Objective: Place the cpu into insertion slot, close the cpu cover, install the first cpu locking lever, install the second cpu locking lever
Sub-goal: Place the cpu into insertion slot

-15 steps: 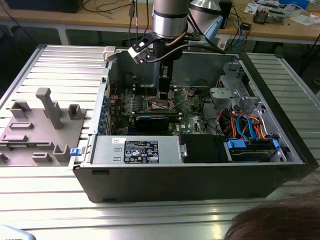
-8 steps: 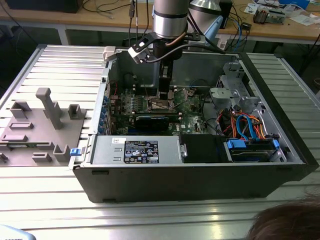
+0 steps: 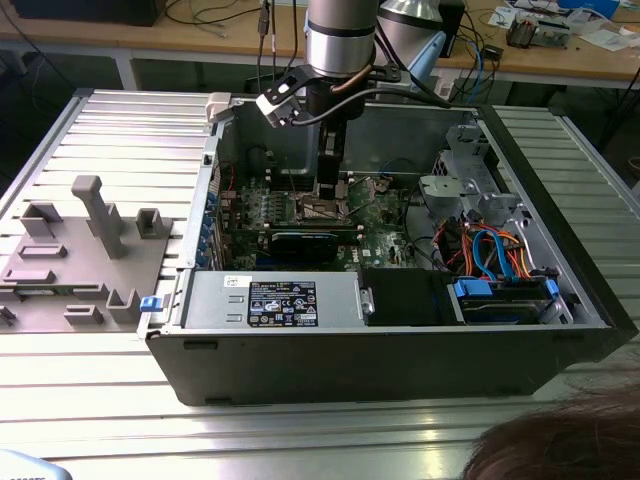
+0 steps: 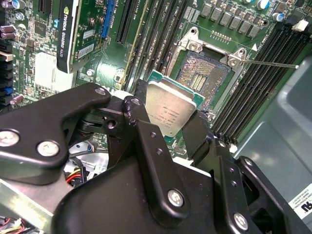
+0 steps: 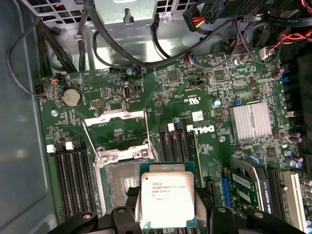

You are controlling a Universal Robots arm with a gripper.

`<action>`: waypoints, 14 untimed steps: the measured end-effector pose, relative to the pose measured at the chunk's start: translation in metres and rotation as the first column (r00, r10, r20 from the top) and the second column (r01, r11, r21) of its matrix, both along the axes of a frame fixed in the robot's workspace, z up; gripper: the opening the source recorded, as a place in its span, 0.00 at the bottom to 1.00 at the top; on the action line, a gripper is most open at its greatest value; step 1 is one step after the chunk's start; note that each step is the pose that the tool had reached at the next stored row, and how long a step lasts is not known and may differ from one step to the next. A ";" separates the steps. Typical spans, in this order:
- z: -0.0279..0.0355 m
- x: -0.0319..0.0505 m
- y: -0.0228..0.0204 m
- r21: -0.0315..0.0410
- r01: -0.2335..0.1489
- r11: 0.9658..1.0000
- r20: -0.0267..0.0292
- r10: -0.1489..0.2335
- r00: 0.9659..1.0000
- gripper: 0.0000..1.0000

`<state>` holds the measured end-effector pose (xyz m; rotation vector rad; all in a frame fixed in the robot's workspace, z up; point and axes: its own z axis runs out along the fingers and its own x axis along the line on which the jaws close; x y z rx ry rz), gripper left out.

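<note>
Cpu (image 4: 170, 109) clamped by the part-open gripper (image 4: 168, 117) over the insertion slot (image 4: 202, 80).
The insertion slot is partly hidden by the cpu, whose edge is masked by the fingers (image 5: 129, 197); the cpu cover (image 5: 122, 154) is raised. In the exterior view the slot is screened by the gripper, at one o'clock of the graphics card (image 3: 300, 245).

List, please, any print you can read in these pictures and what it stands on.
cpu top: lines of print, too small to read.
Black label on the silver box: too small to read.
Graphics card: a brand mark, left unquoted.
Board: a white brand mark, left unquoted.
</note>
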<state>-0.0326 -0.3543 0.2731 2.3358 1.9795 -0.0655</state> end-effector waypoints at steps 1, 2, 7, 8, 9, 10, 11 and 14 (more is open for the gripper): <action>0.0000 0.0000 0.0000 0.000 0.000 1.000 0.000 0.000 1.000 0.54; 0.0000 0.0000 0.0000 0.000 0.001 1.000 0.000 -0.001 1.000 0.54; 0.0000 0.0000 0.0000 0.000 0.004 1.000 0.000 -0.004 1.000 0.54; 0.0000 0.0000 0.0000 0.000 0.004 1.000 0.000 -0.004 1.000 0.54; 0.0000 0.0000 0.0000 0.000 0.005 1.000 0.000 -0.005 1.000 0.54; 0.0000 0.0000 0.0000 0.000 0.005 1.000 0.000 -0.005 1.000 0.54; -0.0001 0.0000 0.0000 0.000 0.005 1.000 0.000 -0.005 1.000 0.54; -0.0001 0.0000 0.0000 0.000 0.008 1.000 0.000 -0.008 1.000 0.54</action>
